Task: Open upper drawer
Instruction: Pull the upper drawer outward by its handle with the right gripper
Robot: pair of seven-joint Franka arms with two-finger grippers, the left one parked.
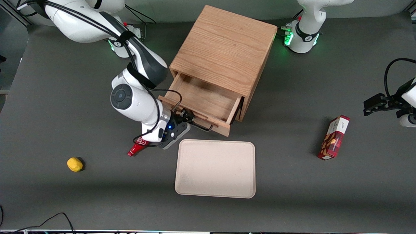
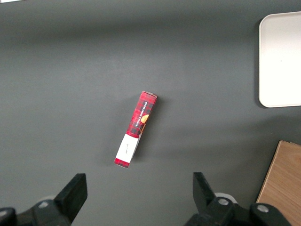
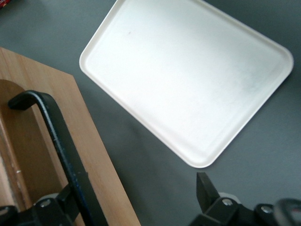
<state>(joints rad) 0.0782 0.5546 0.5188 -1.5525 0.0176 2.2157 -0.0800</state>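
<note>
The light oak cabinet (image 1: 224,48) stands on the table's middle. Its upper drawer (image 1: 201,100) is pulled well out, showing a bare wooden inside; its front also shows in the right wrist view (image 3: 94,141). The lower drawer is hidden beneath it. The drawer's black wire handle (image 1: 203,126) faces the front camera. My right gripper (image 1: 185,117) is at the handle's end toward the working arm. In the right wrist view the gripper (image 3: 136,190) is open: the handle (image 3: 56,136) runs along one finger, and the other finger stands far off over the table.
A beige tray (image 1: 215,168) lies just nearer the front camera than the drawer, also in the right wrist view (image 3: 188,80). A red bottle (image 1: 136,149) lies under my wrist. A yellow lump (image 1: 74,164) lies toward the working arm's end, a red box (image 1: 334,137) toward the parked arm's.
</note>
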